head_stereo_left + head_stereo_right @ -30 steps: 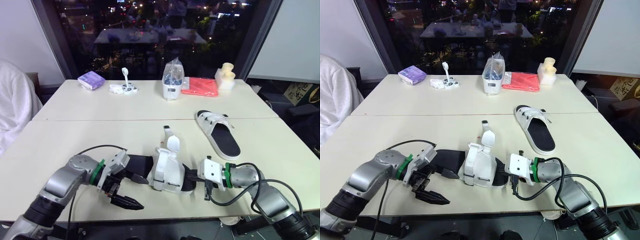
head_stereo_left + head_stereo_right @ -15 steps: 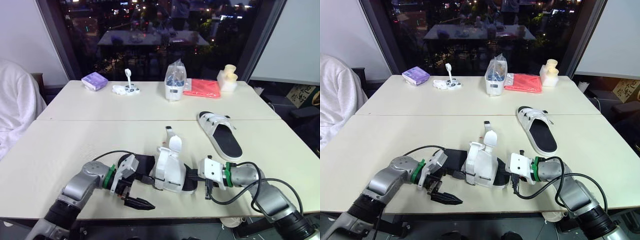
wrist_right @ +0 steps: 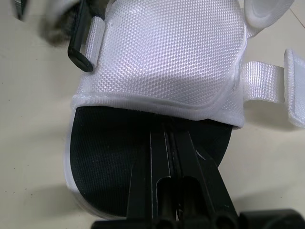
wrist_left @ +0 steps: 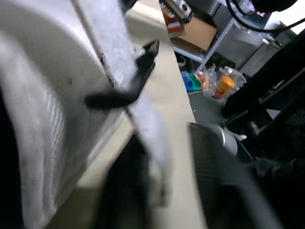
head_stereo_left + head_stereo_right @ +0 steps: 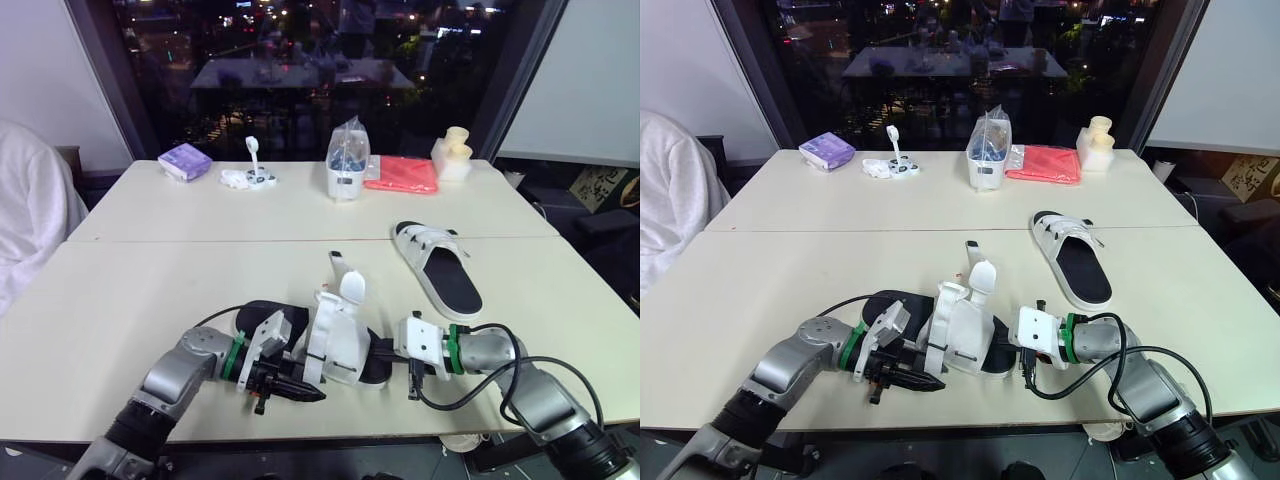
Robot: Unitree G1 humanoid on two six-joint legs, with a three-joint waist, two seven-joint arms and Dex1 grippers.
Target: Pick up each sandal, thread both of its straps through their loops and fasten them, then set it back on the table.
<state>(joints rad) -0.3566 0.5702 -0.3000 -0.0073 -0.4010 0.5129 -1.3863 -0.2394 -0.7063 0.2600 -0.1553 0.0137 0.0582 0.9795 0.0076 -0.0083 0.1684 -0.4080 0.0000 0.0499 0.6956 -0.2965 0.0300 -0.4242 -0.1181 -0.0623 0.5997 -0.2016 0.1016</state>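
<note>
The near sandal (image 5: 336,338), white upper on a black sole, lies at the table's front with two straps (image 5: 344,281) loose and sticking up. My left gripper (image 5: 300,392) is at its near side, still closing on a white strap edge (image 4: 153,143) just below a black loop (image 4: 138,78). My right gripper (image 3: 166,143) is shut, its fingers pushed into the sandal's open end and lying on the black insole (image 3: 109,143) under the upper. A second sandal (image 5: 437,268) lies flat further back on the right.
Along the far table stand a bagged white container (image 5: 345,165), a red cloth (image 5: 400,173), a cream object (image 5: 452,152), a purple pack (image 5: 184,160) and small white items (image 5: 248,178). A white garment (image 5: 30,220) hangs at the left.
My left gripper moved right to the sandal's near side and went from wide open to nearly shut, still closing. The right arm and the sandal stayed put.
</note>
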